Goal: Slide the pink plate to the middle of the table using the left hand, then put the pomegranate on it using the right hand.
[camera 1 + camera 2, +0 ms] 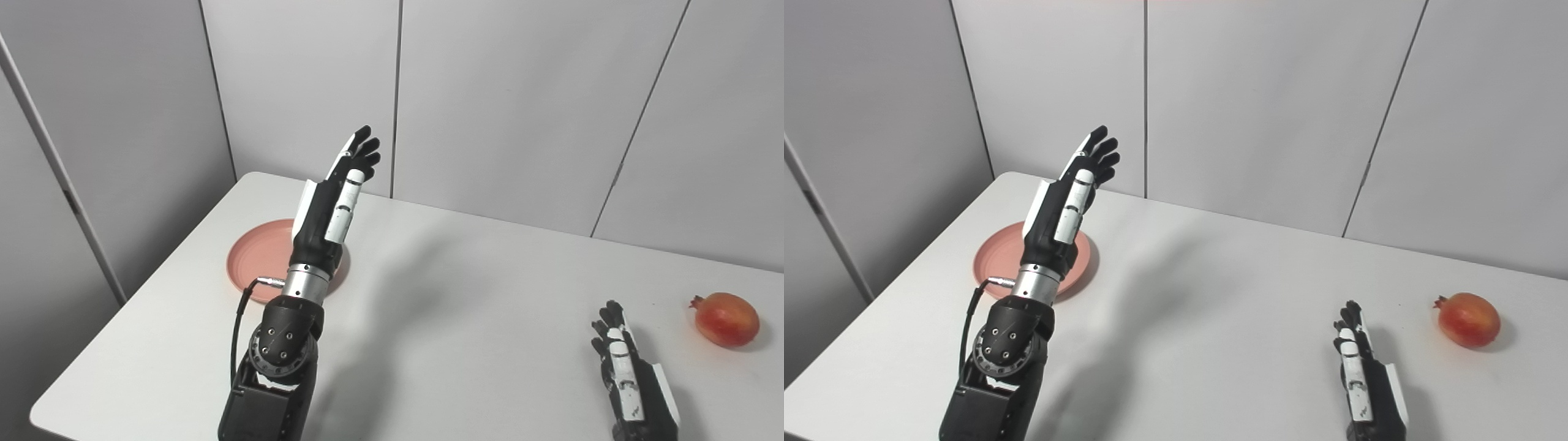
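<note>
Left hand [334, 202] was raised above the table [429, 343], fingers straight and a little apart, holding nothing; it hovered over the pink plate [254, 257], which lay flat below and partly behind the wrist, toward the table's left far corner, not yet moved to the middle. No contact between hand and plate visible. Right hand [1363, 367] rested low on the table near the front edge, fingers extended and loosely spread, empty. The pomegranate [1469, 319] sat just beyond and to the right of that hand, apart from it, its crown pointing back toward the hand's side. Plate looked rigid, light and shallow with a smooth rim, likely to slide easily on the smooth tabletop; best pushed with fingertips pressed flat on the inner face or hooked against the far-left rim, otherwise it could skid away or spin. Pomegranate looked firm, roundish, fairly heavy, glossy skin; likely to roll, so wrap fingers around its widest part from above.
</note>
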Motion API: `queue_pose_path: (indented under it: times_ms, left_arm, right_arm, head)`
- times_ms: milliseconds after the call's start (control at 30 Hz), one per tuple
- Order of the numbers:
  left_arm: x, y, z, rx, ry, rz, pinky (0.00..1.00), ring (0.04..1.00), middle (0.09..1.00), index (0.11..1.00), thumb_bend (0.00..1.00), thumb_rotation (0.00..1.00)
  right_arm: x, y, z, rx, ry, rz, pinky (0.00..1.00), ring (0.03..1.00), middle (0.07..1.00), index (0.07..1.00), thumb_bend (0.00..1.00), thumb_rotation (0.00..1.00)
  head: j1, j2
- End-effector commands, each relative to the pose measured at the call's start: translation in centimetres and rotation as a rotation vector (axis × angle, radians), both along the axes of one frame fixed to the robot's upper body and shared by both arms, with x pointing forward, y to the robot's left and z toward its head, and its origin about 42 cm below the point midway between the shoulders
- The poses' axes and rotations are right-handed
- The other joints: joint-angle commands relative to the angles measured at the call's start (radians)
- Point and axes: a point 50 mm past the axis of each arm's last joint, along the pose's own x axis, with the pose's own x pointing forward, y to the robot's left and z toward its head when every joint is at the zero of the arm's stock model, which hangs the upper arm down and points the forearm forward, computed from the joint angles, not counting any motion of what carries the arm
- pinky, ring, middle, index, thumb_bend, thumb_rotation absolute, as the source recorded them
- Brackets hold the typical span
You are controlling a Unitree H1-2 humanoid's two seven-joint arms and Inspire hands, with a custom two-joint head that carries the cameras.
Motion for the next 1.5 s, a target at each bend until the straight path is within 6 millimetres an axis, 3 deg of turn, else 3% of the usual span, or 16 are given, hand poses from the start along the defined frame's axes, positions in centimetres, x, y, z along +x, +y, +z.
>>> queue_pose_path:
  times_ms: [0,633,833,1167,1467]
  left_arm:
    - [0.5,0.6,2.9,-0.009,-0.081,0.010,0.90,0.900,0.913,0.904,0.44,1.00]
    - [0.9,9.1,4.9,0.021,-0.083,0.234,0.88,0.889,0.898,0.881,0.37,1.00]
    - [0.7,11.5,4.9,-0.017,-0.074,0.284,0.89,0.893,0.898,0.894,0.40,1.00]
    - [1.3,16.5,4.0,-0.110,-0.029,0.355,0.90,0.895,0.894,0.878,0.36,1.00]
    - [0.7,18.5,2.4,-0.177,0.028,0.350,0.92,0.915,0.917,0.905,0.37,1.00]
  right_arm:
    - [0.9,0.3,1.9,0.018,-0.097,0.005,1.00,1.000,1.000,1.000,0.12,1.00]
    - [0.9,0.0,1.9,0.021,-0.089,0.003,1.00,0.999,0.999,1.000,0.11,1.00]
    - [1.0,0.0,2.0,0.019,-0.082,-0.003,1.00,0.996,0.997,0.999,0.09,1.00]
    - [1.0,-0.2,2.0,0.006,-0.083,0.011,1.00,1.000,1.000,1.000,0.09,1.00]
    - [0.8,-0.3,1.9,0.003,-0.082,0.007,1.00,1.000,1.000,1.000,0.10,1.00]
  head:
    - [0.001,0.001]
    - [0.025,-0.005]
    - [0.032,-0.005]
    - [0.037,-0.008]
    - [0.041,-0.012]
